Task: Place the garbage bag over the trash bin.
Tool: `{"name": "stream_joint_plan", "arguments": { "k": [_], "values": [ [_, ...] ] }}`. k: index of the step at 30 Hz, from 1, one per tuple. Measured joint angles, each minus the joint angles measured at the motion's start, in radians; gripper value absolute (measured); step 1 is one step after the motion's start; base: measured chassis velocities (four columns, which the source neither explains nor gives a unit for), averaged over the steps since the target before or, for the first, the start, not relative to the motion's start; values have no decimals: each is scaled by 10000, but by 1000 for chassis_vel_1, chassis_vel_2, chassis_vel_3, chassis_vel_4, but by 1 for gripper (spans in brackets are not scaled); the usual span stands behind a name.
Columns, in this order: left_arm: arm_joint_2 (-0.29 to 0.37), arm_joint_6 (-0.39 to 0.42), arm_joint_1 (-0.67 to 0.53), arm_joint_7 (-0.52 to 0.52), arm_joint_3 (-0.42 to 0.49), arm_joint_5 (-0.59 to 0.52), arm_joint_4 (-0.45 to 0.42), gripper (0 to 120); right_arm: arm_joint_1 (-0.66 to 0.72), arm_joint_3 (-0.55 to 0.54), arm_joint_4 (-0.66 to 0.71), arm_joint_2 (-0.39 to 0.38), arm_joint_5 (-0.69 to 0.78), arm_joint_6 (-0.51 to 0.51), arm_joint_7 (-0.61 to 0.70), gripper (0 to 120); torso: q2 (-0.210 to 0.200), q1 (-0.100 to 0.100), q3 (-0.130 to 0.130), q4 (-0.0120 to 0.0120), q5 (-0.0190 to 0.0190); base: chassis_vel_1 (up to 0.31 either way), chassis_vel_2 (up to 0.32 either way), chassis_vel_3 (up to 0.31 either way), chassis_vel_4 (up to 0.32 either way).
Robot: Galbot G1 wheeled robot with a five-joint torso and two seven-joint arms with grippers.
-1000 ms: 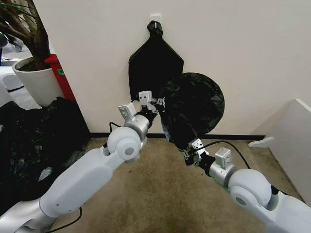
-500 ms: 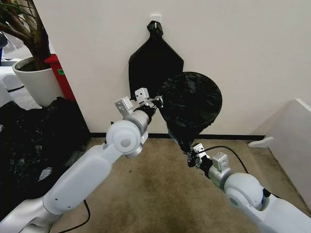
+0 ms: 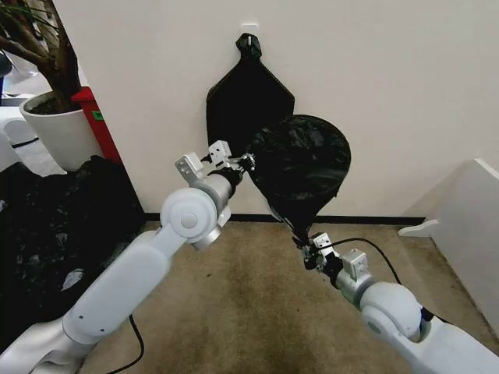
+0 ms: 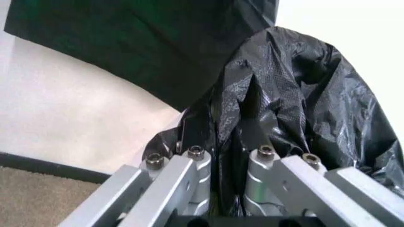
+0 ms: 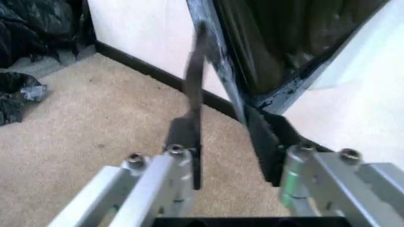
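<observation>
Landmark: the wall (image 3: 405,86).

Garbage bag (image 3: 300,167) held up in the air in front of the wall, stretched between both grippers, its mouth pulled into a taut oval; it overlaps the lower right of a flat black bundle (image 3: 245,97) that hangs on the wall from a knotted top.

Left gripper (image 3: 243,162) at the bag's upper left edge. Head view gives only the contact; the left wrist view shows its fingers (image 4: 196,177) drawn close with a fold of crinkled plastic (image 4: 284,104) pinched between them, the bundle (image 4: 126,38) behind.

Right gripper (image 3: 306,248) at the bag's lowest point, nearer the carpet (image 3: 249,304) than the wall. The right wrist view adds that its fingers (image 5: 189,156) stand apart, with only bare carpet showing between them and the bag's tip at the right finger.

Containers: a white plant pot (image 3: 58,132) at the wall's left end holds a tree. Beside it, on the floor, a heap of black plastic (image 3: 54,226).
</observation>
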Motion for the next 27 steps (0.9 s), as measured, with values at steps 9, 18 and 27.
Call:
{"name": "stream_joint_plan", "arguments": {
  "k": [9, 18, 27],
  "values": [
    [190, -56, 142, -87, -288, -331, 113, 4, -938, 633, 18, 75, -35, 637, -295, 59, 2, 0, 0, 2, 4, 0, 0, 0, 0],
    [978, -89, 799, 653, -275, 1375, 218, 4, -1039, 1692, 1513, -57, 1882, 377, 802, 94, 2, 0, 0, 0, -1, 0, 0, 0, 0],
    [1417, -217, 1315, 1620, 263, 3432, 344, 4, -305, 2907, 3348, -652, 4832, -423, 2575, 100, 2, 0, 0, -1, 2, 0, 0, 0, 0]
  ]
}}
